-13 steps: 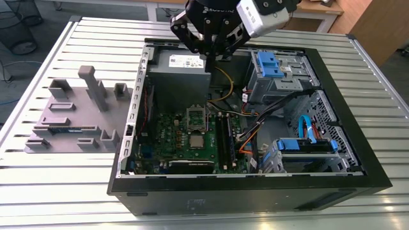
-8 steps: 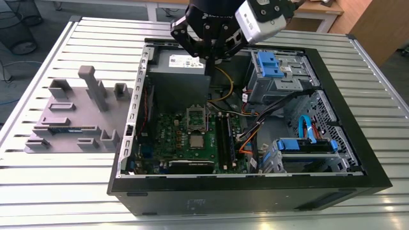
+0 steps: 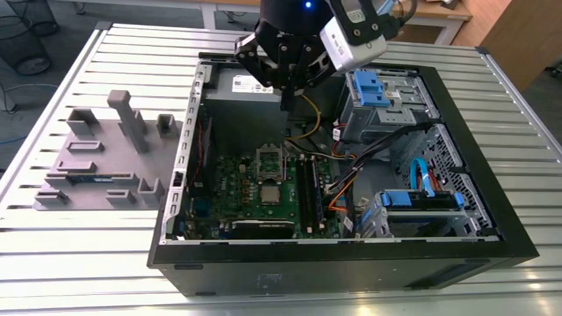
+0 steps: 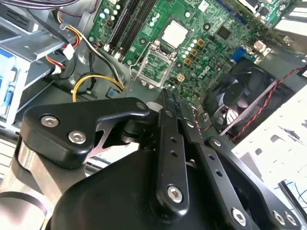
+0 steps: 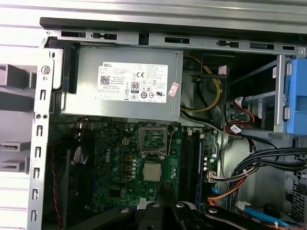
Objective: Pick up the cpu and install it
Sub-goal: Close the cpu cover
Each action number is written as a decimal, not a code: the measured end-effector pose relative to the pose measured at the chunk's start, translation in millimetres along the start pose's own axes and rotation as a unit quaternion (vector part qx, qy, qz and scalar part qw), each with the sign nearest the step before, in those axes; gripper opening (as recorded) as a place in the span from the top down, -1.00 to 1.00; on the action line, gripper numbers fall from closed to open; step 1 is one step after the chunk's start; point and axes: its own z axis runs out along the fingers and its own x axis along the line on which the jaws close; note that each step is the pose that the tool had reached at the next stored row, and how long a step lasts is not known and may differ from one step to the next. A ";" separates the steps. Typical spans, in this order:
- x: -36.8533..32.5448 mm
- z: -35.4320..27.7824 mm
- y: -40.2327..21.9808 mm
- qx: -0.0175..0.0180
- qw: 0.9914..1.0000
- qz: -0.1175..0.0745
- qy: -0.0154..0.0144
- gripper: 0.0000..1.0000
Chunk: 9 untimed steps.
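Item: cpu, silver square, lying flat on the green motherboard just below the open socket frame, centre of the exterior view; square, so no long axis.

Item: my fingers, pressed together, holding nothing, poised high over the case and above the cpu in frame.

Obscured: fingertips cut off in the first wrist view; socket pins indistinct.
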 end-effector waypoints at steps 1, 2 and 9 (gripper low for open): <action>0.0 1.6 0.0 0.000 1.000 0.000 0.000 0.79; 0.0 3.1 -0.1 0.000 1.000 0.000 0.000 0.79; 0.0 14.1 -0.4 0.000 1.000 0.000 0.000 0.79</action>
